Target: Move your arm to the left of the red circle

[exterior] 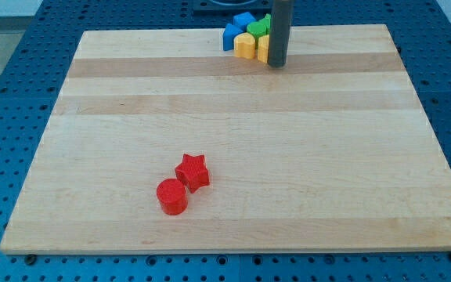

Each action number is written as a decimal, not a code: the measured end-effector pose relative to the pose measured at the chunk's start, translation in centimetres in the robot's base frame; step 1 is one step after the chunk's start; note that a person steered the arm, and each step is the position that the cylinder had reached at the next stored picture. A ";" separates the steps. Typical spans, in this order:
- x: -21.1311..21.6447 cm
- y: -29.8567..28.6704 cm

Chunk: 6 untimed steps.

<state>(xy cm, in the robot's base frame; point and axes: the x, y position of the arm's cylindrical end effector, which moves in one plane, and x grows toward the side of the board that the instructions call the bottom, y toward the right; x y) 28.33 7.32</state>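
1. Nearest the view's bottom sits the red circle, a short red plastic cylinder (172,197), left of the board's centre. It is the landmark for this step, so it should not be nudged.
2. Touching it at its upper right is the red plastic star block (193,171). The two make a tight pair, and any contact with one would likely shift the other.
3. The pale wooden board (327,180) between this pair and the far edge carries no blocks, which leaves an open lane for travel.
4. Far off, at the view's top, my tip (277,65) rests on the board just beside a cluster: a yellow heart-like block (245,45), a second yellow block (263,48) partly hidden by the rod, two blue blocks (236,27) and two green blocks (263,23), shapes unclear.
5. The rod is bare; it has no jaws and holds nothing.
6. My judgement: pull away from the cluster first, then sweep down towards the view's left, swinging wide of the star.
7. Stop at the circle's left, level with it, near but apart.
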 end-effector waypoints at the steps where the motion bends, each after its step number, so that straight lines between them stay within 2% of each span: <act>1: -0.5 0.0; 2: -0.5 0.0; 3: 1.2 0.4; 4: 6.9 0.9; 5: 11.7 4.9; 6: 14.3 6.2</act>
<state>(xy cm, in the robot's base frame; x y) 42.66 13.49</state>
